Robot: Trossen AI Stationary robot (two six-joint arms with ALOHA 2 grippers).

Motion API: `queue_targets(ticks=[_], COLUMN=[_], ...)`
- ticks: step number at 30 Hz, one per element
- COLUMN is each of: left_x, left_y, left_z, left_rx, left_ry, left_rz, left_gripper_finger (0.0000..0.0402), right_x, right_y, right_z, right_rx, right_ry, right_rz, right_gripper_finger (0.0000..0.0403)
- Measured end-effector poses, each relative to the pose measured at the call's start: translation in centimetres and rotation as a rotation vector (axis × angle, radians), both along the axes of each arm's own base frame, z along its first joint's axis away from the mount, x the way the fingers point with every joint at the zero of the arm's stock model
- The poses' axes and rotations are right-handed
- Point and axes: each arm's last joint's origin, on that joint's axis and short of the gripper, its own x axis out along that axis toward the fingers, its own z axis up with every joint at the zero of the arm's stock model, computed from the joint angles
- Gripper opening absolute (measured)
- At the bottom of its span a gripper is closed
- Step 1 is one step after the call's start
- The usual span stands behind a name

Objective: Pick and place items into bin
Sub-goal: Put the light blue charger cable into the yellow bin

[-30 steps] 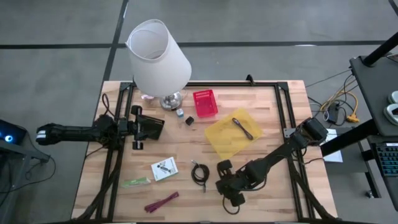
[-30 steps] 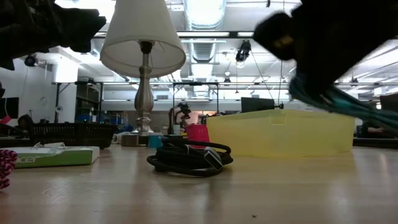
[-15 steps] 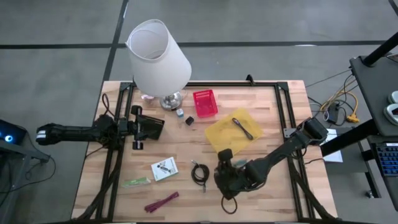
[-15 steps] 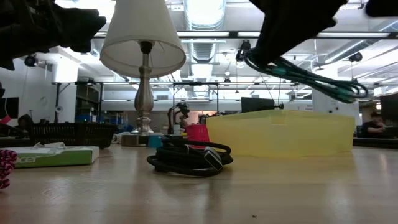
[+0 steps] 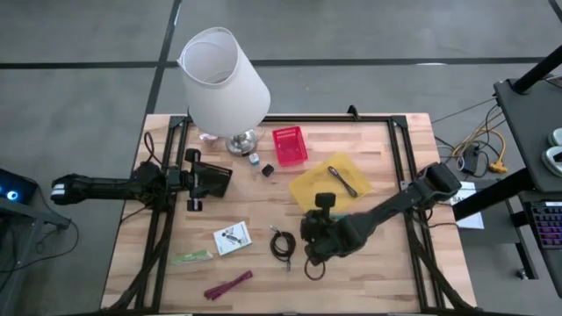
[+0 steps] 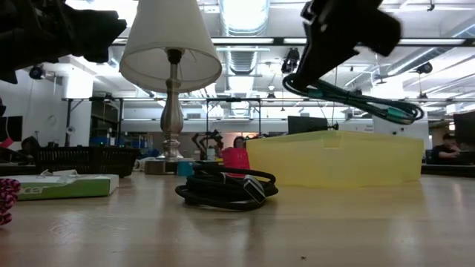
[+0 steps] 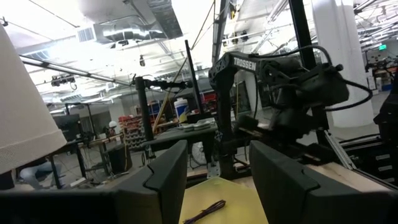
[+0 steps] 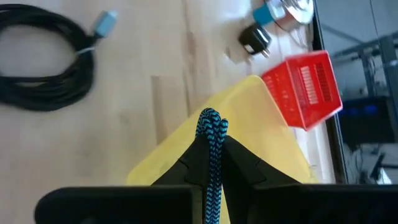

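My right gripper hovers just near of the yellow bin, shut on a teal braided tie whose loop dangles below it. A dark tie lies in the bin. On the table lie the black coiled cable, white card packet, green strip, maroon tie and a tiny dark cube. My left gripper waits open at the table's left, above the wood. My right gripper pinches the teal tie between its two fingers at a bend of the cord. The rest of the tie hangs slack in a loop below the gripper, lifted clear of the table.
The big white lamp stands at the far left, with a red basket beside it and a small plug by its base. A black frame borders the table. Bare wood lies between the bin and the near edge.
My right gripper has risen and moved from the near edge toward the far edge and slightly left, up to the yellow bin, staying shut. The teal tie has come along with it, its loop swinging clear of the table.
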Motion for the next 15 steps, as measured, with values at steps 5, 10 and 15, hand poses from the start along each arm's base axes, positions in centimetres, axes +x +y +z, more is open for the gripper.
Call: queue_targets(ticks=[5,10,15], left_x=[0.0,0.0,0.0], left_y=[0.0,0.0,0.0], left_z=[0.0,0.0,0.0], left_rx=[0.0,0.022,0.022], left_ry=[0.001,0.001,0.001], left_rz=[0.001,0.007,0.007], left_gripper_finger=[0.0157,0.0157,0.0157], right_x=[0.7,1.5,1.6], right_y=[-1.9,-4.5,-7.6], right_z=[0.0,0.1,0.0], right_rx=[-0.005,-0.057,-0.084], right_ry=[0.009,0.011,0.071], right_rz=[-0.056,-0.123,-0.214], right_gripper_finger=[0.0018,0.0018,0.0018])
